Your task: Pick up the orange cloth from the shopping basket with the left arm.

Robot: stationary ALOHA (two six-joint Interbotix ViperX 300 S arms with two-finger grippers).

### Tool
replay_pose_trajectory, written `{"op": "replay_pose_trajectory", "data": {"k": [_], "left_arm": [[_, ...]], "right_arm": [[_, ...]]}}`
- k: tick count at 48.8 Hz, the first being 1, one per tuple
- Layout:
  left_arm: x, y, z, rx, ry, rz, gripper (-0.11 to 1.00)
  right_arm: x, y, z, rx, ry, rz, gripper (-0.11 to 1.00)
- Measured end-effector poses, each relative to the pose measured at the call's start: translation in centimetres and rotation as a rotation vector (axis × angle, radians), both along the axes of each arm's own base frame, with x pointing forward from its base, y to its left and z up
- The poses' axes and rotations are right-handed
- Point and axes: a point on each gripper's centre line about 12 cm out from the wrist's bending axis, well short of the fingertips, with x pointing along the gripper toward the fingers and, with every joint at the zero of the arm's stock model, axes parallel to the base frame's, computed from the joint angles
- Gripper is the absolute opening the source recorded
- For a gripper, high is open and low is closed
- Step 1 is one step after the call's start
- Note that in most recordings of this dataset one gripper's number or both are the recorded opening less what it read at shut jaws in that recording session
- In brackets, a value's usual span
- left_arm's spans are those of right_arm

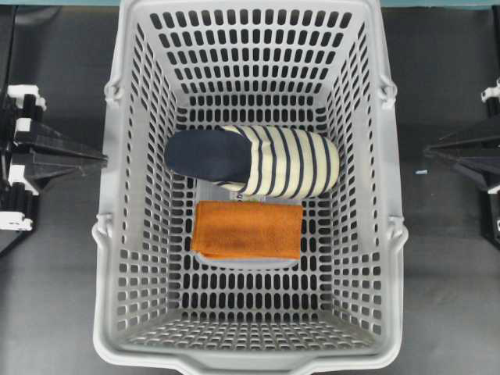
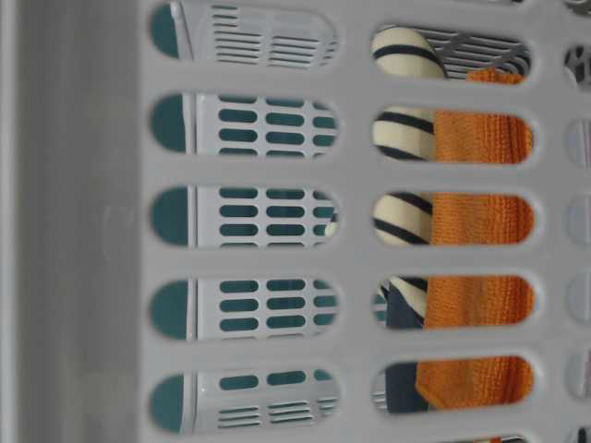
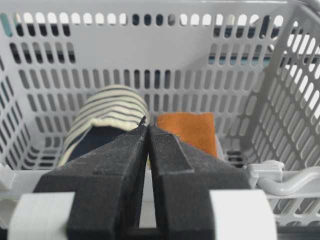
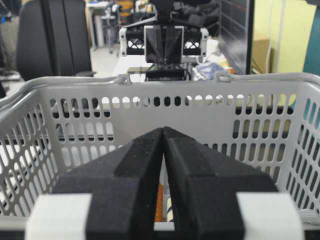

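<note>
Left gripper (image 3: 146, 131) fingers pressed together; beyond their tips, striped slipper (image 3: 107, 112) left, orange cloth (image 3: 190, 131) right, inside shopping basket (image 3: 150, 60).

An overhead camera looks straight down into the large light-grey slotted plastic basket (image 1: 125, 234), a table-level camera presses close against its wall, and two wrist cameras face each other across its rim, all sharing its interior.

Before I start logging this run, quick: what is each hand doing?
Left hand: closed, holding nothing, outside the shopping basket.
Right hand: closed, holding nothing, outside the basket.
</note>
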Motion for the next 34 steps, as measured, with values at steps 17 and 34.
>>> {"op": "replay_pose_trajectory", "data": {"k": [17, 34], "left_arm": [[2.5, 0.1, 2.7, -0.016, 0.256, 0.007, 0.0], [8.9, 0.0, 5.4, -0.009, 0.604, 0.017, 0.0]], "right_arm": [[0.1, 0.0, -1.0, 0.043, 0.054, -0.001, -0.01], [0.1, 0.0, -1.1, 0.043, 0.058, -0.001, -0.01]]}}
